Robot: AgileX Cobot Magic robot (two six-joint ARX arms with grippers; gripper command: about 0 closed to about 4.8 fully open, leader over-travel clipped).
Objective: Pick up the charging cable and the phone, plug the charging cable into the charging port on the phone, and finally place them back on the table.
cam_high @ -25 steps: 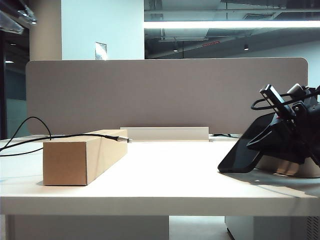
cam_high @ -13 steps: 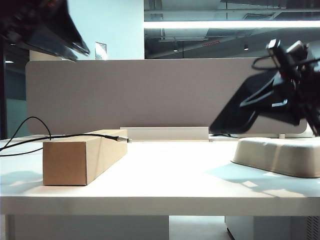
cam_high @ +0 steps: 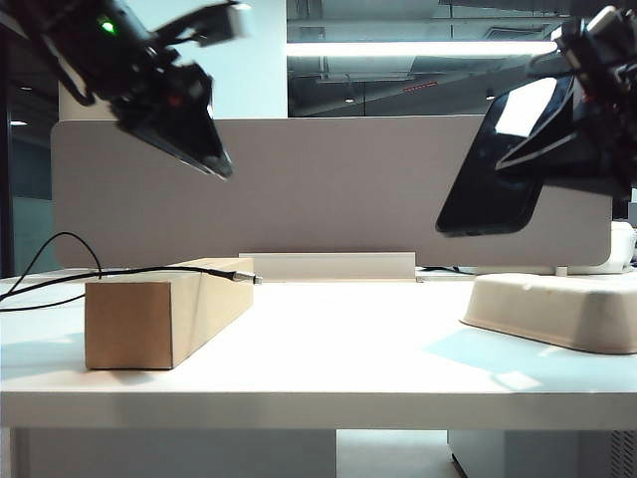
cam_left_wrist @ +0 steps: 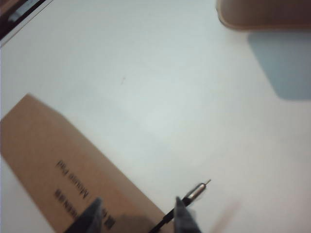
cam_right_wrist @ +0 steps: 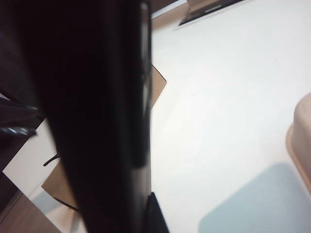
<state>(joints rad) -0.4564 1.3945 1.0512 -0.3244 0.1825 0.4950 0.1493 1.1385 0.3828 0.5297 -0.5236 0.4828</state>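
A cardboard box (cam_high: 167, 312) sits on the left of the table (cam_high: 328, 363) with the charging cable (cam_high: 139, 270) lying over it. On the right is a tray (cam_high: 553, 310). The divider panel (cam_high: 328, 189) stands behind. The left gripper (cam_high: 214, 149) hangs above the box, and the right gripper (cam_high: 557, 154) holds the phone (cam_high: 493, 164) above the tray.

The phone (cam_right_wrist: 97, 111) is filling the left-middle part of the right wrist view as a dark blur, hiding its own charging port and all but a tip of the right gripper's fingers. In the exterior view the right gripper (cam_high: 597, 149) is running off the picture's edge beside the phone (cam_high: 493, 169). The left gripper (cam_left_wrist: 136, 216) is showing only its fingertips (cam_left_wrist: 182, 213) over the cardboard box (cam_left_wrist: 63, 170), whose small print is blurring. The charging cable (cam_high: 60, 269) is trailing past the picture's edge beyond the box (cam_high: 164, 314).
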